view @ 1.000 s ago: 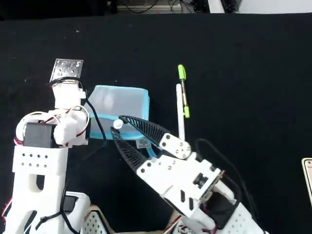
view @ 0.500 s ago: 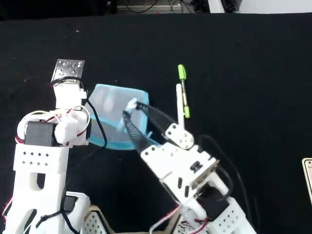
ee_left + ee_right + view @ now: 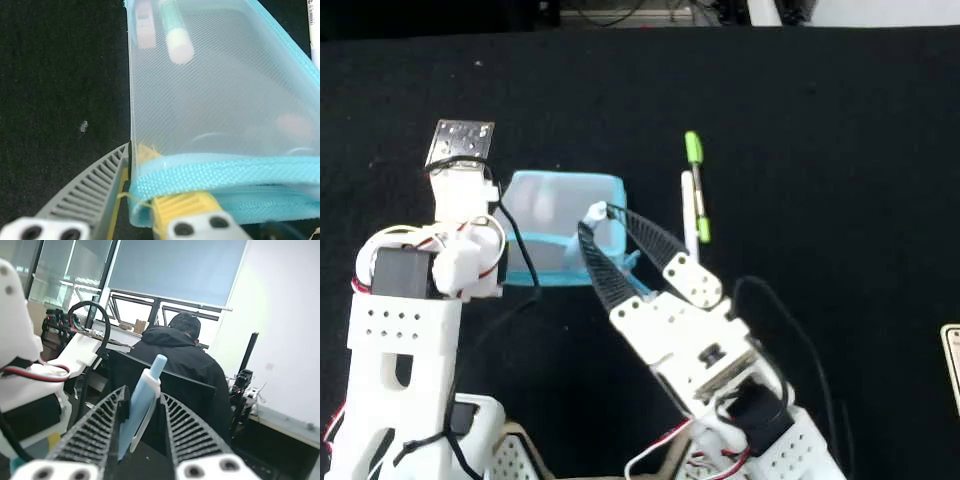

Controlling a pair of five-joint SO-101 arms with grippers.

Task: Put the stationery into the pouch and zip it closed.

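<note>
Left gripper (image 3: 134, 161) pinches the blue mesh pouch (image 3: 215, 95) at its corner, contents blurred behind the mesh. Right gripper (image 3: 145, 391) clamps a blue pen (image 3: 141, 412), lower end hidden.

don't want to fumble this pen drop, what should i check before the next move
1. Pen held firmly: ok, right gripper is shut on it.
2. Pouch held: ok, left gripper is clamped on its corner.
3. Pen tip over pouch: ok in the high view; height cannot tell.
4. Pouch mouth open wide enough: cannot tell.
5. All stationery in: not ok, green pen and white pen lie on the table beside the pouch.
</note>
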